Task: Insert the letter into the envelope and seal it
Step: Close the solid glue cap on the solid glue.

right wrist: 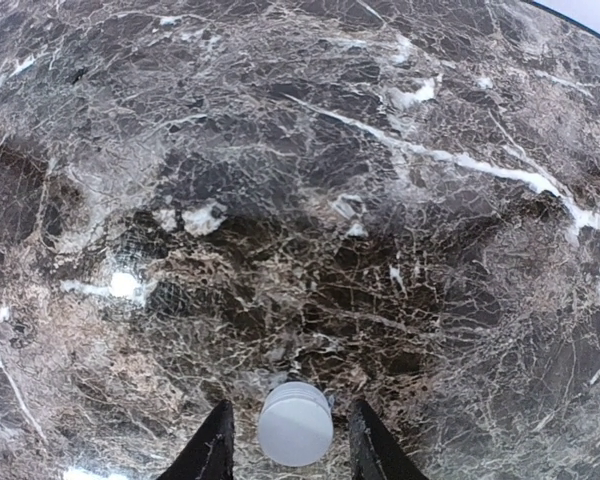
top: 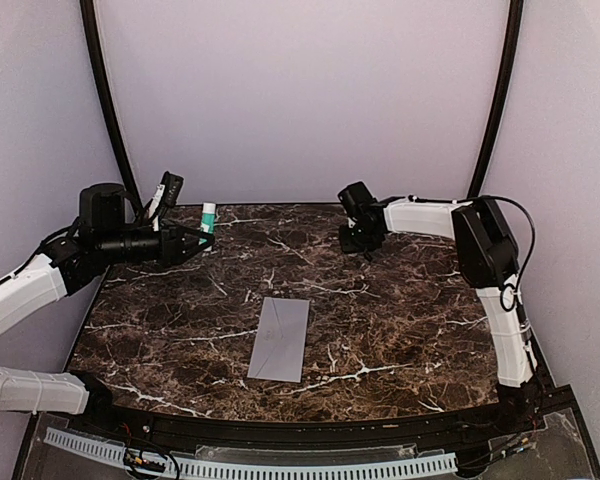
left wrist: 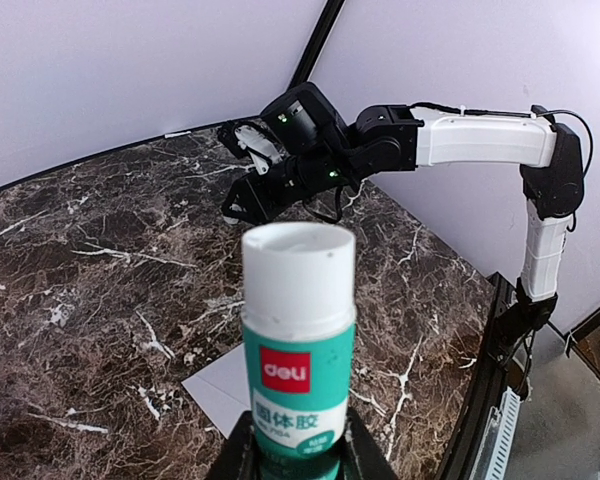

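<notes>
Envelope lies mid dark marble table, lilac walls behind; left gripper, ten o'clock, clamps glue stick; right gripper, one o'clock, jaws apart astride white cap.

Soft, even overhead light, fairly bright; the walls read lilac. The table has a faint sheen, with small glare spots and a dark central shadow in the right wrist view. There the near cap is blurred; in the left wrist view the glue stick looks sharp.
</notes>
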Motion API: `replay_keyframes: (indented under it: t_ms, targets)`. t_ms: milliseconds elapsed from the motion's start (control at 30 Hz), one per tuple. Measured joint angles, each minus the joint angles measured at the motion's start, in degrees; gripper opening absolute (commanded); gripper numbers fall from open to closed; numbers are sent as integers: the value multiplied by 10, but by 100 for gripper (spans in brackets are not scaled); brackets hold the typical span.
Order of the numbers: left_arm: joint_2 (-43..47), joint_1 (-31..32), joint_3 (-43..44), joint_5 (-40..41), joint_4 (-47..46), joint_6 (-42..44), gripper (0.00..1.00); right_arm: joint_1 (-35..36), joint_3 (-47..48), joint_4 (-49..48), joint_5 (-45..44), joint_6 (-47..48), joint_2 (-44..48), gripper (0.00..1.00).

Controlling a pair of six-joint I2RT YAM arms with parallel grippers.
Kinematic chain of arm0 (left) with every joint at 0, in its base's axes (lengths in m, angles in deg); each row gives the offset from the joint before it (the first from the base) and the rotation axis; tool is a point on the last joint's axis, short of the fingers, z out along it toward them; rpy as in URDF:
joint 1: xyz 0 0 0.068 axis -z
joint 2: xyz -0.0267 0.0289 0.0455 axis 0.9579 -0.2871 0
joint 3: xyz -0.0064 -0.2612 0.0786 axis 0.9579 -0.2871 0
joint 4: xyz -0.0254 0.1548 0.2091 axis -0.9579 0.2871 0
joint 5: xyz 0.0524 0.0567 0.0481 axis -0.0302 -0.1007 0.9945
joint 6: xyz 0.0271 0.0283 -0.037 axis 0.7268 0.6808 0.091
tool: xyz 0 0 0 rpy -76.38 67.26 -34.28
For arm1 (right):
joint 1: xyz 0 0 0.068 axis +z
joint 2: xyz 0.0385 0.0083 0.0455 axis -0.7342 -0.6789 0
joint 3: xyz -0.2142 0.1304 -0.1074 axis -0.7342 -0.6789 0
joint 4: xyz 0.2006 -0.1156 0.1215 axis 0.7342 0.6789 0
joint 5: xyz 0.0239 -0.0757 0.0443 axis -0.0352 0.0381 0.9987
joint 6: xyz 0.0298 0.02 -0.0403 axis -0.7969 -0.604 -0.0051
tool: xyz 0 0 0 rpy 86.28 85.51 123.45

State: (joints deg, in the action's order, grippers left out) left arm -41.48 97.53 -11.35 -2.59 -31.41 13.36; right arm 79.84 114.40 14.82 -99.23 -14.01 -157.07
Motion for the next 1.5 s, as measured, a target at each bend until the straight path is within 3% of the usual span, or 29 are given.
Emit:
replay_keyframes:
  t_ms: [567,833,1067,1267,1500]
  targets:
    - [6,0,-2,-1,0,-3,0,-1,12,6,0,-3,-15,24]
    - [7,0,-3,1,0,-3,0,-2,17,5,1,-3,-19,12]
    - [7,0,-3,4,0,-3,0,-7,-1,-9,25,-2,-7,11]
    - [7,0,-4,4,0,1,0,-9,-86,-17,86,7,87,10]
    - [2,6,-7,-27,-17,9,0,-9,-230,-66,199,38,296,10]
